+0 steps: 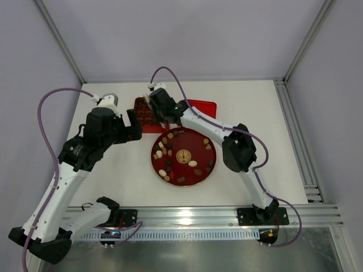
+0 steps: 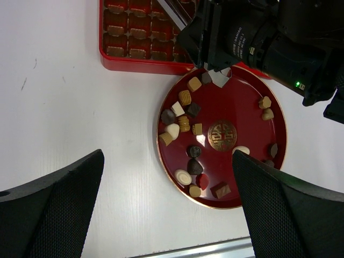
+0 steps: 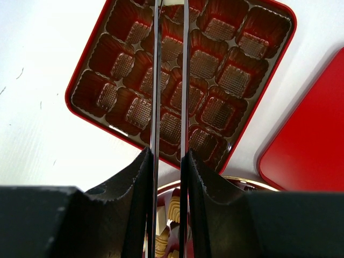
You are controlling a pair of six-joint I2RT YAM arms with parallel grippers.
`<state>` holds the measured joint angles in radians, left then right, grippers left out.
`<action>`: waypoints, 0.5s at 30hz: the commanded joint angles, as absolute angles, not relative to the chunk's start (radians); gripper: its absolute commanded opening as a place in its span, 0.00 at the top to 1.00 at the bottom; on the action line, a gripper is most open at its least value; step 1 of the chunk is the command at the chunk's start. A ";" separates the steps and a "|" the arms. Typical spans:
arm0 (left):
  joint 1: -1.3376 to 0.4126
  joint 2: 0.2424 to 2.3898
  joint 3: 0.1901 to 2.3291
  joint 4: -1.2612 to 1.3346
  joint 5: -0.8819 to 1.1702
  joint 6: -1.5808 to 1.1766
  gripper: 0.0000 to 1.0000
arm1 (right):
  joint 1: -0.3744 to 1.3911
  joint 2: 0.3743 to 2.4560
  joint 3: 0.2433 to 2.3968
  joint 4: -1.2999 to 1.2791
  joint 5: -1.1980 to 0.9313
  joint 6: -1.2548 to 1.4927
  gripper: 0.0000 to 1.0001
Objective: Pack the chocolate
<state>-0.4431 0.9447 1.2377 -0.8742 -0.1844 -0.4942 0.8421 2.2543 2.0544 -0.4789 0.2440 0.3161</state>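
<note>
The white table [image 1: 113, 181] carries the whole work area; both arms are bolted at its near edge. The left arm [image 1: 62, 181] reaches up the left side; the right arm [image 1: 238, 150] bends across the middle toward the far edge.

The round red plate [image 2: 244, 105] lies at the centre of the table; the square red box [image 3: 70, 99] with grid compartments lies just beyond its far-left rim; a flat red panel [image 3: 306, 145] lies beside the box on the right.

The left gripper [image 2: 167, 153] hangs above the table to the left of the plate, jaws spread wide, holding nothing. The right gripper [image 3: 166, 153] hangs over the plate's far rim, fingers clamped on metal tweezers [image 3: 157, 80]; the two blades run parallel, slightly apart, out over the box compartments; the tips lie outside the right wrist view.

The chocolate [image 2: 184, 98], in dark brown, tan and cream-white pieces, lies on the plate; most pieces cluster on its left half; a few sit near the right rim. A round gold emblem [image 2: 222, 135] marks the plate's centre.
</note>
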 commanded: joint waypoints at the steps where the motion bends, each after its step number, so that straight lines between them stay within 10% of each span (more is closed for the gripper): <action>1: -0.442 0.943 1.243 -0.865 -0.201 -0.485 0.00 | 0.841 2.249 2.052 -0.434 0.262 0.308 0.70; 15: -0.442 0.943 1.243 -0.865 -0.202 -0.485 0.00 | 0.841 2.249 2.046 -0.434 0.267 0.302 0.62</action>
<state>-0.4431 0.9447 1.2377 -0.8742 -0.1905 -0.4931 0.8421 2.2543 2.0415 -0.4789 0.2455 0.3130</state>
